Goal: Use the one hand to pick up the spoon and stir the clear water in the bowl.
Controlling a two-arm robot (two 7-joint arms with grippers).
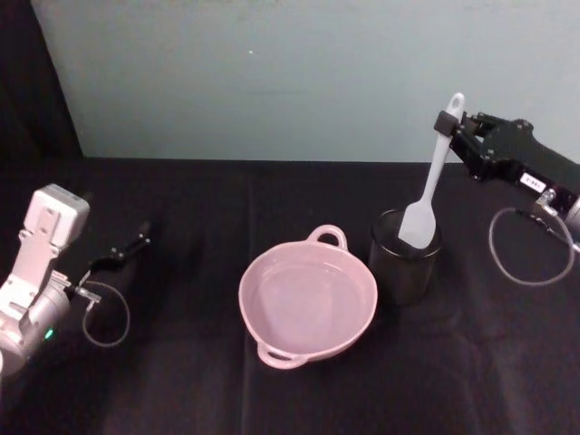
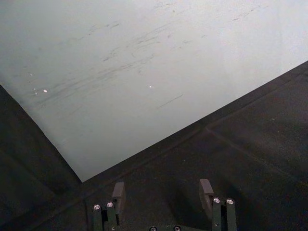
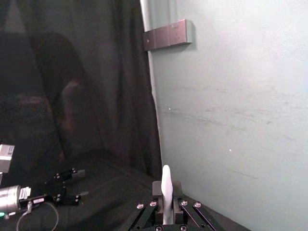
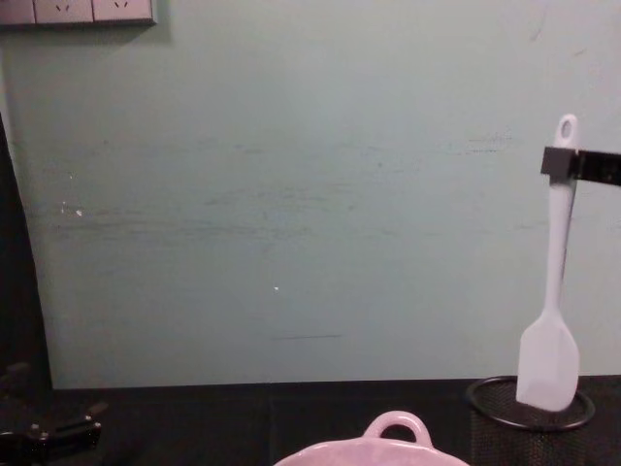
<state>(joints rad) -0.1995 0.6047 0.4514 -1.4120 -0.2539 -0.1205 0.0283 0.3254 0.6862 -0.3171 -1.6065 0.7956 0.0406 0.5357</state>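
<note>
The right end effector [image 1: 446, 122], clamped high on the long white plastic spoon [image 1: 433, 181], holds it upright, blade in the black wire-mesh cup [image 1: 405, 272], just right of the glossy pale pink bowl [image 1: 246, 288]; the left end effector [image 1: 138, 239] rests far left, fingers apart.

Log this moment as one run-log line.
right gripper: shut on spoon handle | spoon: upright, blade at mesh cup rim | bowl: beside cup | left gripper: open, idle

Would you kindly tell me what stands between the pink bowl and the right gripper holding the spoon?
The black wire-mesh cup, in the head view: it stands beside the bowl, under the spoon that the right gripper holds.
</note>
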